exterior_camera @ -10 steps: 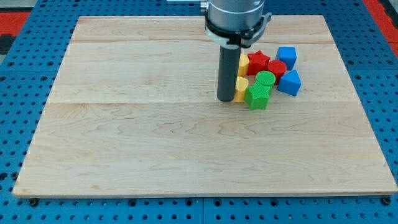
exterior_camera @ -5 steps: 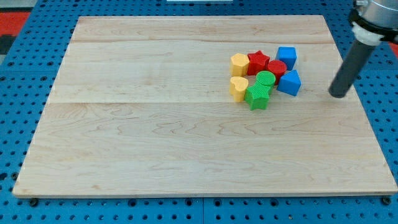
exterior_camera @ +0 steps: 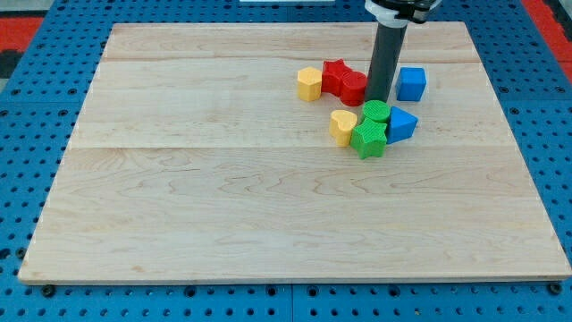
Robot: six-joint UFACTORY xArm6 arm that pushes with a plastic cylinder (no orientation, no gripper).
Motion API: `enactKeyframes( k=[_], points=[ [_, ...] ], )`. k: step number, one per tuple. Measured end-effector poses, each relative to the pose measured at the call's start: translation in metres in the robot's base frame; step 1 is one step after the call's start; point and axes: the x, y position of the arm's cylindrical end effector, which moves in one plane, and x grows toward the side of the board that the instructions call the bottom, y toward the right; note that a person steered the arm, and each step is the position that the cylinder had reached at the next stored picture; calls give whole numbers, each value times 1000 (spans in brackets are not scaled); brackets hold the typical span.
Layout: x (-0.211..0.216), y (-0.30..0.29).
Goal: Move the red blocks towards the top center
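Note:
A red star block [exterior_camera: 334,74] and a red cylinder block [exterior_camera: 354,87] lie side by side right of the board's upper middle. My tip [exterior_camera: 379,98] stands just right of the red cylinder, touching or almost touching it. A yellow hexagon block [exterior_camera: 309,83] sits against the red star's left side. The rod rises from the tip out of the view's top.
Below the tip lie a green cylinder [exterior_camera: 376,111], a green star block [exterior_camera: 368,139], a yellow heart block [exterior_camera: 342,126] and a blue wedge-like block [exterior_camera: 401,123]. A blue cube [exterior_camera: 410,83] sits right of the rod. The wooden board [exterior_camera: 223,197] rests on a blue pegboard.
My tip came from the right side of the board to the red cylinder. The red star, red cylinder and yellow hexagon slid left; the blue wedge-like block shifted slightly left and down.

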Motion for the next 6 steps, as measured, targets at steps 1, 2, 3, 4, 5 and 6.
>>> enactKeyframes(
  k=[1, 2, 3, 4, 5, 6],
  points=[
    [36, 8],
    [56, -11],
    [57, -2],
    [58, -3],
    [88, 13],
    [102, 50]
  ],
)
